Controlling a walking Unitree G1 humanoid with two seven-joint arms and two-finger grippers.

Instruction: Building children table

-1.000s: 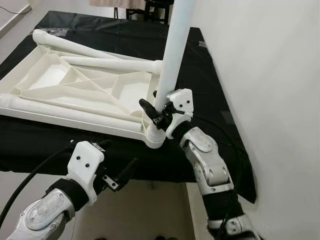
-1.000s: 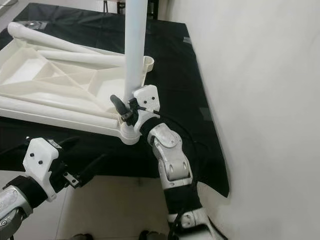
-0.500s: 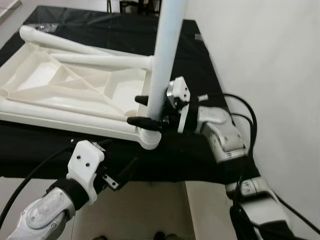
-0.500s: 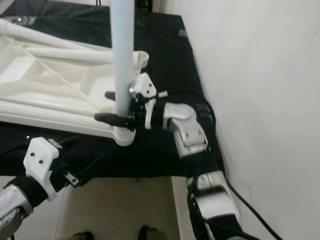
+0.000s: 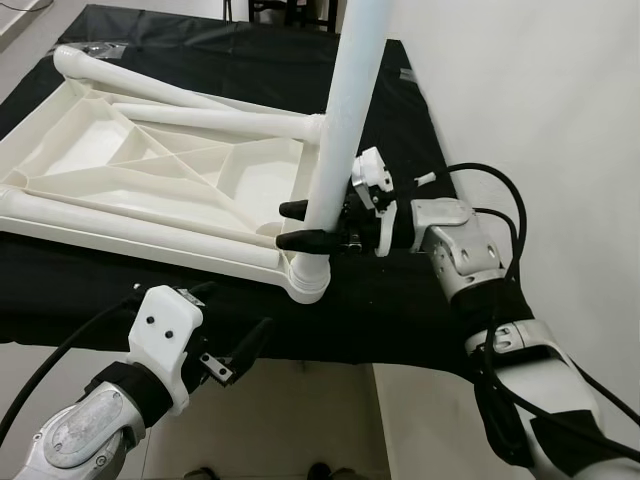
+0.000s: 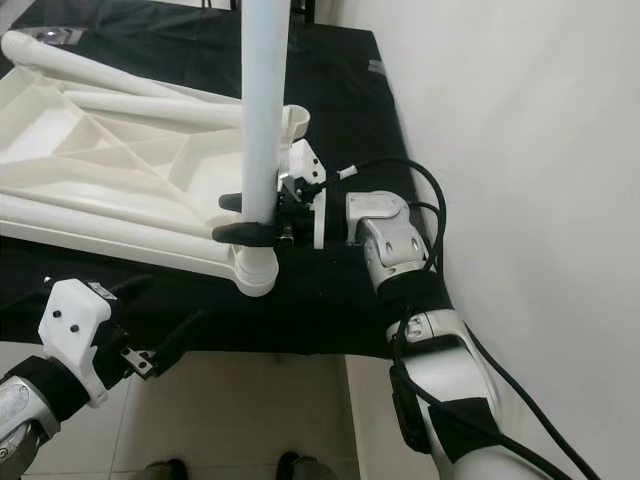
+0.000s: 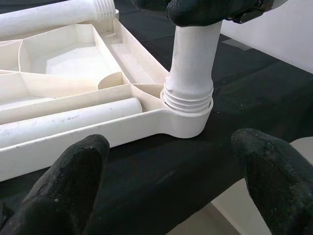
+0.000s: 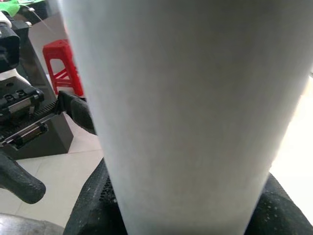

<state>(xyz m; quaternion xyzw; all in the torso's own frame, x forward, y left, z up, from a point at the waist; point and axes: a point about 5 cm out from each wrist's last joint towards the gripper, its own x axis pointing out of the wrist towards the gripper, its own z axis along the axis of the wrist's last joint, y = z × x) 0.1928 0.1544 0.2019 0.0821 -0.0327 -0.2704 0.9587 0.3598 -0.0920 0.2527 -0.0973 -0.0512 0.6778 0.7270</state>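
A white plastic table top (image 5: pixel 130 232) lies upside down on a black-covered table. One white leg (image 5: pixel 345 110) stands upright in the near right corner socket (image 5: pixel 308 280), its threaded end (image 7: pixel 188 95) seated in the ring. My right gripper (image 5: pixel 300 225) is shut on this leg just above the socket, reaching in from the right; the right wrist view has the leg (image 8: pixel 186 112) close up between the black fingers (image 8: pixel 93 205). My left gripper (image 5: pixel 228 315) hangs open below the table's front edge, holding nothing, and faces the socket.
Other white legs (image 5: pixel 200 120) lie flat across the ribbed underside. The black cloth (image 5: pixel 420 300) hangs over the front edge. A white wall (image 5: pixel 540 100) stands close on the right. Tiled floor (image 5: pixel 300 420) lies below. A red stool (image 8: pixel 61 63) stands further off.
My right wrist has swung around the upright leg, from the near side to the right side, still gripping it. The left arm has hardly moved. The camera shifted slightly.
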